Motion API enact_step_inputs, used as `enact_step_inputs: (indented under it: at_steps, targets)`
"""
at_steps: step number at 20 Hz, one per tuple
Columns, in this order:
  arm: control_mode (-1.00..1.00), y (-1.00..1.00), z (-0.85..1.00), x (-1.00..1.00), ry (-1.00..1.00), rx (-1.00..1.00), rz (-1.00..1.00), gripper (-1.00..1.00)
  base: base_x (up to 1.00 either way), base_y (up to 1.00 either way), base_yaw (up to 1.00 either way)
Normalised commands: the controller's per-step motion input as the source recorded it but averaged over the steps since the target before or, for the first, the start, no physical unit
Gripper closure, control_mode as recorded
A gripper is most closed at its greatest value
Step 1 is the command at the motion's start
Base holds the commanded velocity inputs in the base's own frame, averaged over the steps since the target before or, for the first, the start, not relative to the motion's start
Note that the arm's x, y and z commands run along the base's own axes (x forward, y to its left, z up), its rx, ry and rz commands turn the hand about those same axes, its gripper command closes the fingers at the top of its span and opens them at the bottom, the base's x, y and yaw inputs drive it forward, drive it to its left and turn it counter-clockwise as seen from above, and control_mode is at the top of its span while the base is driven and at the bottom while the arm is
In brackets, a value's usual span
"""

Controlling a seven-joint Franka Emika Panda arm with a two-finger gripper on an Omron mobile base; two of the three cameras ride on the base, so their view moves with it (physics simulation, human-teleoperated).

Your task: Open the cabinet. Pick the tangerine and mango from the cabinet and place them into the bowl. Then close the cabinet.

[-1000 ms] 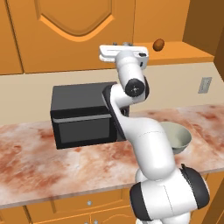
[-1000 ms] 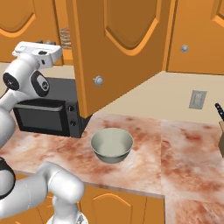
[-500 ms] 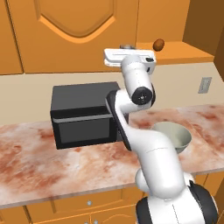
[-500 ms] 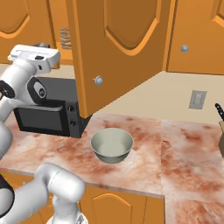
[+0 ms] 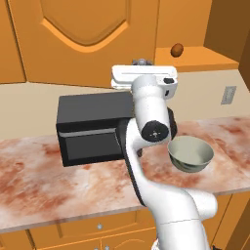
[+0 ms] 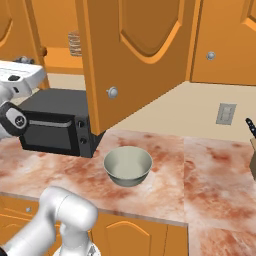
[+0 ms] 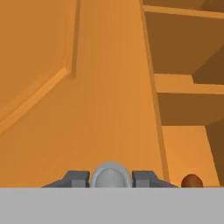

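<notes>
Right now my gripper (image 7: 111, 178) is clamped on a round silver knob (image 7: 110, 175) of the cabinet (image 5: 88, 44); in the hand view the knob sits between my two dark fingertips (image 7: 78, 179), pressed against the orange panel of the partly open left door (image 7: 74, 96). The right door (image 6: 135, 60) stands swung wide open, jutting out over the counter (image 6: 210, 170) with its own knob (image 6: 112, 92) facing outward.

Inside the opened half, a small reddish-brown fruit (image 5: 177, 50) rests on the lower shelf (image 5: 200, 56), near that shelf's left end, close to the edge of the door I hold. From the hand view the same fruit (image 7: 191, 180) peeks up at the bottom, just right of the door's edge. I cannot tell from here whether it is the mango or the tangerine.

Below, the bowl (image 6: 128, 165) sits on the counter near its front edge, just right of the black microwave (image 5: 93, 128) and underneath the open door. Further back in the cabinet a ribbed brownish cylinder (image 6: 74, 44) stands on the shelf.
</notes>
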Motion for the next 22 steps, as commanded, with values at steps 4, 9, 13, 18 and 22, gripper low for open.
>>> enact_step_inputs:
  at_steps: [4, 9, 13, 18, 22]
  targets:
    - [-1.0, 0.88, 0.0, -1.0, 0.0, 0.0, -0.17, 1.0, 0.0, 0.0, 0.0]
    - [-1.0, 0.98, 0.0, -1.0, 0.0, 0.0, -0.2, 1.0, 0.0, 0.0, 0.0]
    - [-1.0, 1.0, 0.0, -1.0, 0.0, -0.03, -0.22, 1.0, 0.0, 0.0, 0.0]
    - [-1.0, 1.0, 0.0, -0.83, 0.02, -0.06, -0.23, -1.0, 0.0, 0.0, 0.0]
    - [-1.0, 0.38, 0.0, -0.08, 0.03, -0.06, -0.05, -1.0, 0.0, 0.0, 0.0]
